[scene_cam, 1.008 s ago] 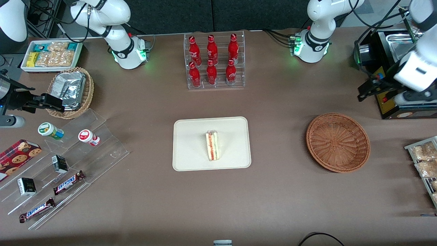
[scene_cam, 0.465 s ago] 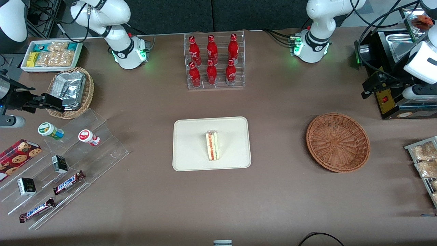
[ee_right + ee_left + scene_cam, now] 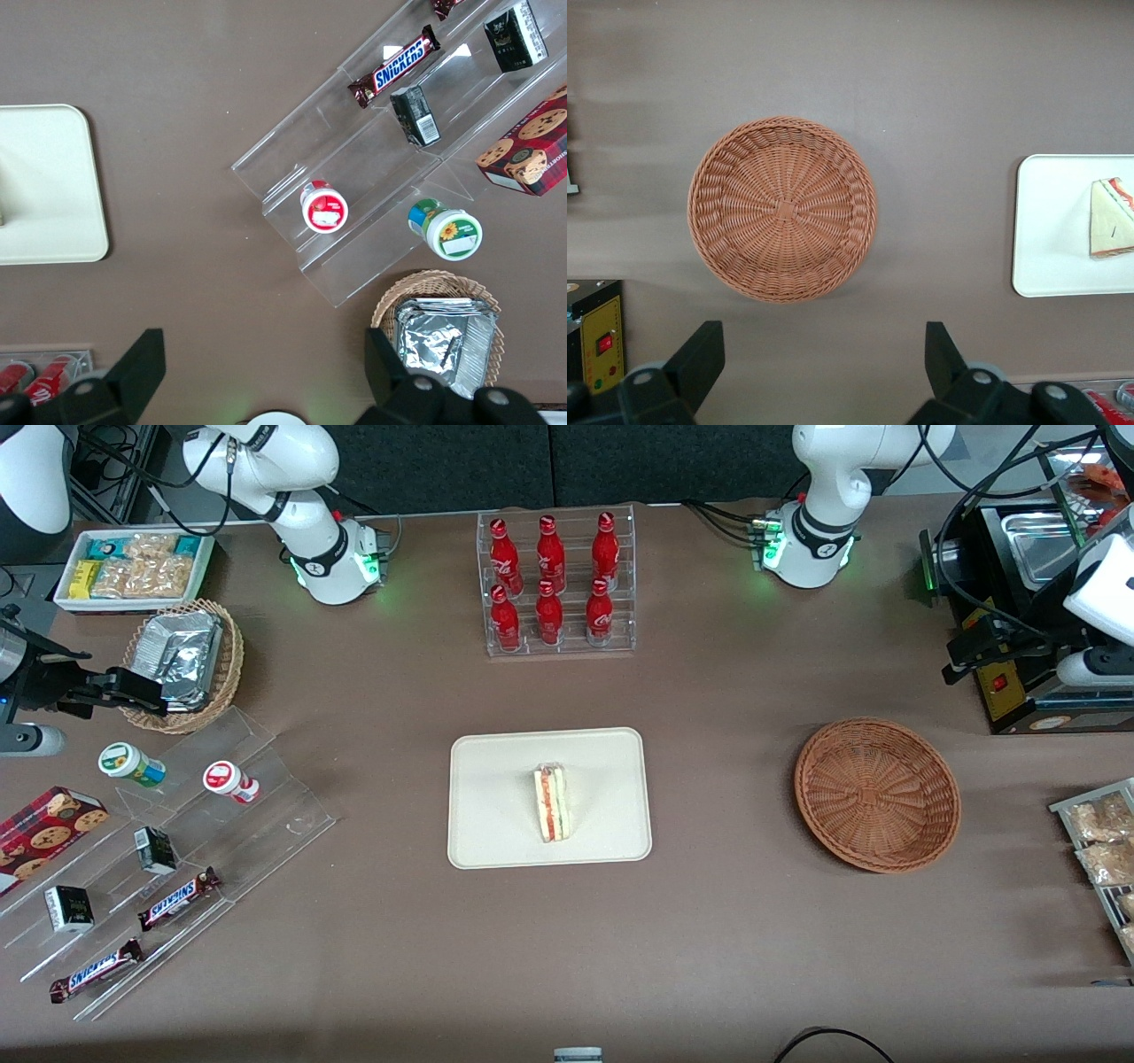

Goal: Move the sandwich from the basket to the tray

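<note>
The sandwich [image 3: 553, 804], a pale bread wedge with red and green filling along its cut edge, lies on the cream tray [image 3: 496, 797] in the middle of the table. The wrist view also shows the sandwich [image 3: 1109, 217] on the tray [image 3: 1054, 230]. The reddish-brown wicker basket [image 3: 877, 793] sits empty beside the tray, toward the working arm's end; its woven floor [image 3: 782, 209] is bare. My gripper [image 3: 957, 657] hovers high near the black appliance, farther from the front camera than the basket. It stands open [image 3: 822, 354] over bare tabletop with nothing between the fingers.
A black appliance [image 3: 1019, 602] stands by the gripper. A rack of red bottles [image 3: 556, 584] stands farther back than the tray. Snack packets [image 3: 1103, 841] lie at the working arm's end. An acrylic stand [image 3: 177, 841], a tan basket with foil pack [image 3: 182, 660] and a white bin [image 3: 133, 567] are at the parked arm's end.
My gripper has drawn a little farther from the basket, toward the working arm's end by the appliance. The sandwich, tray and basket have not moved.
</note>
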